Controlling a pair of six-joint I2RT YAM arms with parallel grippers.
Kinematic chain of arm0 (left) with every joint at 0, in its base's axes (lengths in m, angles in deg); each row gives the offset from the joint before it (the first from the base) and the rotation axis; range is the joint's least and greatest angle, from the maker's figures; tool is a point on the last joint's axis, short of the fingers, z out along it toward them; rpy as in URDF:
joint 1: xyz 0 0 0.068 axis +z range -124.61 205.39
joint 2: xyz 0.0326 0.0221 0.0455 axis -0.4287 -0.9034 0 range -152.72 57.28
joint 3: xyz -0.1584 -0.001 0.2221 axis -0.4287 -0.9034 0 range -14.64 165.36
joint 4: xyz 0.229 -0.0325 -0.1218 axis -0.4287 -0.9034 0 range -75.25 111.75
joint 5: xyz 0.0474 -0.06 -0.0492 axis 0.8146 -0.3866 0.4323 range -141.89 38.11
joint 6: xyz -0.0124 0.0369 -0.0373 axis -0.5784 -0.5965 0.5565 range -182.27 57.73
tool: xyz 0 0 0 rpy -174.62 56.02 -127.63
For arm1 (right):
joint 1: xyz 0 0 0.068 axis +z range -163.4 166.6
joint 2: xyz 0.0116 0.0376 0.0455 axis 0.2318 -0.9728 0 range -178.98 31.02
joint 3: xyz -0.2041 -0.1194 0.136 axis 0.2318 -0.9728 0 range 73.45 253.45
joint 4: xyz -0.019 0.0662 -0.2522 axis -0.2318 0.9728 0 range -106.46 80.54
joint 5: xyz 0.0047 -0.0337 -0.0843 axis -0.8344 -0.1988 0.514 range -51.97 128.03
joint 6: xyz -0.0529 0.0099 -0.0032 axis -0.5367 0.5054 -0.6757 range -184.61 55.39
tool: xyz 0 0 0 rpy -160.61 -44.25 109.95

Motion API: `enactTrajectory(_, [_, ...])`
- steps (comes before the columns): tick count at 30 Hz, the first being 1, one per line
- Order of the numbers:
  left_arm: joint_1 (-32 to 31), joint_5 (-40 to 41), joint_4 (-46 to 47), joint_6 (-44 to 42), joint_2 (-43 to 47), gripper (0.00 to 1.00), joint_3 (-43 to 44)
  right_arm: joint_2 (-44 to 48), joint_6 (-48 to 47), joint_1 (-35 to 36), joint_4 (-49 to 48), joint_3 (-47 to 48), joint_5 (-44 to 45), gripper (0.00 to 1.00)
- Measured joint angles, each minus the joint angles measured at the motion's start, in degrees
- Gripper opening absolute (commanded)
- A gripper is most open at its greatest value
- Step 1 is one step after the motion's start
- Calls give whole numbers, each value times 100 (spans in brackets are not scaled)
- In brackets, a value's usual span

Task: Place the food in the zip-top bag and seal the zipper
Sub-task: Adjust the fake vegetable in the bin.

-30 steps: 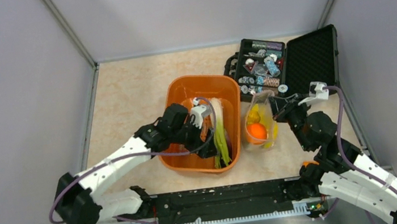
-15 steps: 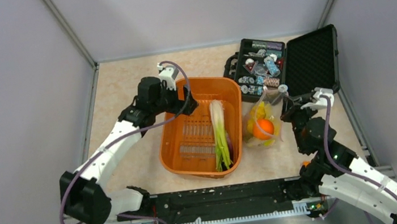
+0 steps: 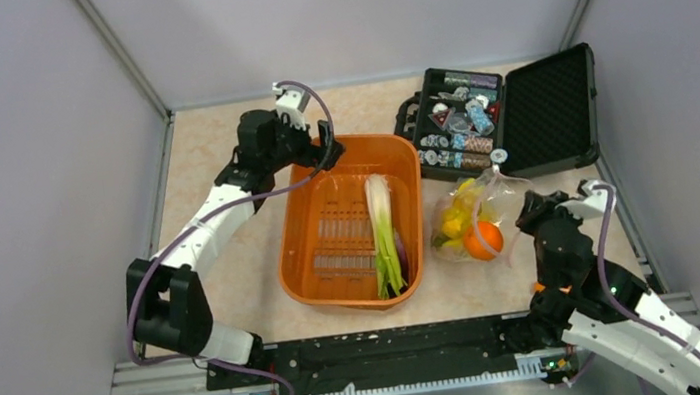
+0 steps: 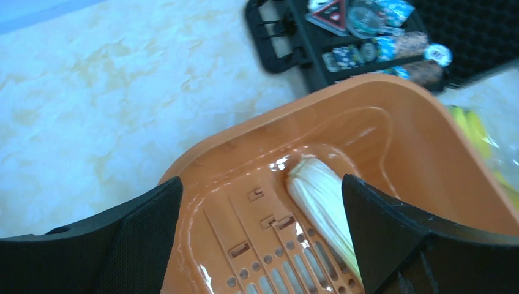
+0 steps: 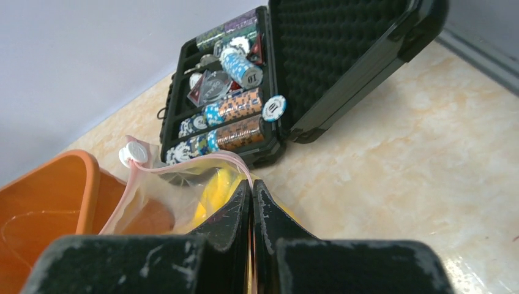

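On the beige marbled table [image 3: 222, 173], the orange slotted plastic basket [image 3: 337, 209] sits in the middle, with the open black foam-lined case [image 3: 547, 108] of trinkets behind and to its right. The crinkly clear plastic zip-top bag [image 3: 508, 203] lies just beside the basket's right wall, in front of the case.

The task looks about half done. The yellow toy bananas [image 3: 454, 215] and the round orange [image 3: 482, 240] are inside the bag, but the long green-and-white stalks [image 3: 387, 243] lie in the basket. A dark piece beside them is too hidden to name. The thin pinkish zipper strip [image 5: 202, 160] curves loosely, so the mouth appears unsealed.

The left gripper [image 4: 260, 245] hangs over the basket's far end with its jaws spread wide, holding and touching nothing. The right gripper [image 5: 252, 208] has its jaws pressed fully together, apparently pinching the bag's edge by the zipper.
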Motion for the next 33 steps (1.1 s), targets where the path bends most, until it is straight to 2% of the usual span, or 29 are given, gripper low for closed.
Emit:
enactTrajectory(3, [-2,-479,-339,-179,0,89,380,0,-48,0,262,245,221,0])
enactTrajectory(7, [-90,-1261,-852,-321,-22,88,870,-17,-782,0,-9,282,339,0])
enactTrajectory(11, [-341,-1663,-1370,-396,-37,88,933,-175,-1685,0,-555,284,280,0])
enactTrajectory(16, [-592,-1803,-1467,-79,-55,82,693,-306,-2527,0,-817,479,-492,0])
enactTrajectory(17, [-649,-1853,-1473,22,-70,78,654,-306,-2610,0,-800,564,-748,0])
enactTrajectory(20, [-986,-1910,-1851,221,-319,80,852,-339,-2715,0,-763,765,-1327,0])
enactTrajectory(22, [-1414,-1871,-2426,249,-750,80,1384,-505,-2697,0,-621,1001,-1604,0])
enactTrajectory(25, [-1952,-1692,-2811,376,-1054,70,1593,-820,-2618,0,-472,1342,-1853,0])
enactTrajectory(29, [-2304,-1582,-2949,831,-1130,67,1154,-992,-2308,0,-330,1486,-2009,0])
enactTrajectory(33, [-2273,-1405,-2883,1276,-1121,72,483,-811,-2011,0,-450,1276,-2135,0])
